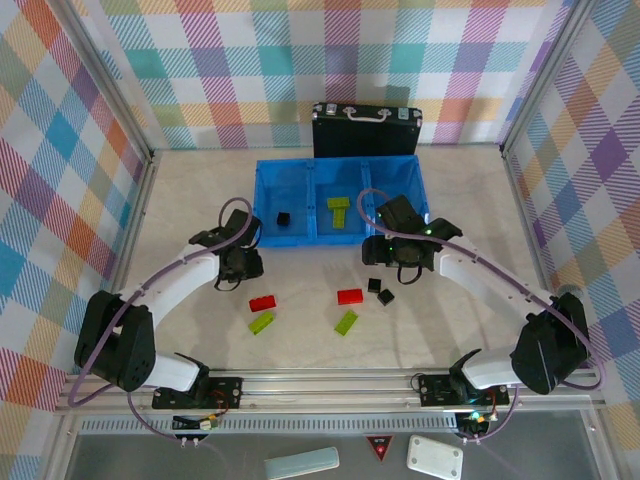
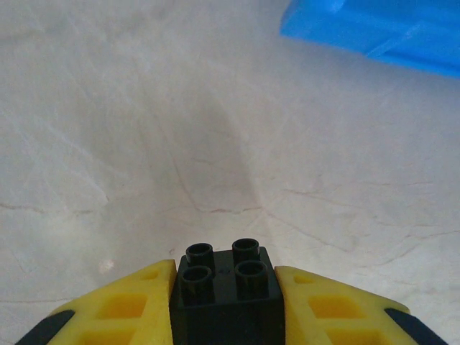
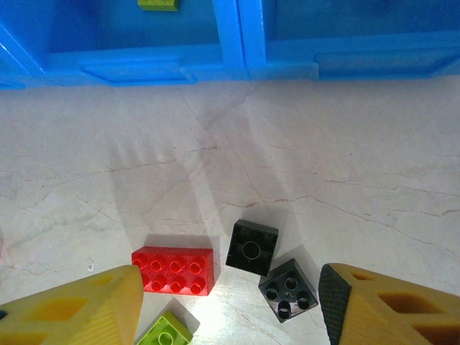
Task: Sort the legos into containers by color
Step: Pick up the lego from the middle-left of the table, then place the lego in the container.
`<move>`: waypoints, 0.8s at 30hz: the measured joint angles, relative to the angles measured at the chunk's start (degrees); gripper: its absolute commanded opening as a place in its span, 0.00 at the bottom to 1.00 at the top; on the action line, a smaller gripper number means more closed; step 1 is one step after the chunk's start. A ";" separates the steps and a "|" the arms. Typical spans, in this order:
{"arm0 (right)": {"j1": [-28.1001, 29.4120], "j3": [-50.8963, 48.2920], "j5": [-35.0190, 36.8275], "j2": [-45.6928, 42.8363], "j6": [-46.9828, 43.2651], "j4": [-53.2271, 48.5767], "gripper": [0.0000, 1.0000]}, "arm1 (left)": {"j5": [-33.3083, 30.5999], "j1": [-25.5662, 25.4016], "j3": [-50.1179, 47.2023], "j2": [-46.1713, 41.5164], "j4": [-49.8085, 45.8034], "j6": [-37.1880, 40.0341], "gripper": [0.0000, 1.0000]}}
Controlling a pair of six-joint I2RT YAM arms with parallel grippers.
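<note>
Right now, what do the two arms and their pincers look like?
The left arm and right arm have white links between black joints, and a purple cable runs along each. The left pincer and right pincer have yellow fingers with hollow pockets and dark patches.

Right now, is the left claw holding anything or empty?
Holding. The left claw is shut on a black brick, studs up, pressed between both yellow fingers in the left wrist view.
</note>
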 measured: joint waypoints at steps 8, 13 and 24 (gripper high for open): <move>0.00 -0.63 0.81 -1.86 0.46 -1.03 0.67 | 0.11 -0.44 9.70 2.71 -1.09 1.92 0.33; 0.00 -1.07 1.31 -3.48 1.07 -1.81 0.67 | 1.11 -1.64 14.34 6.86 -1.09 3.10 0.33; 0.00 -2.16 2.43 -7.32 2.10 -4.26 0.67 | 4.81 -1.92 23.54 16.65 -0.66 6.60 0.32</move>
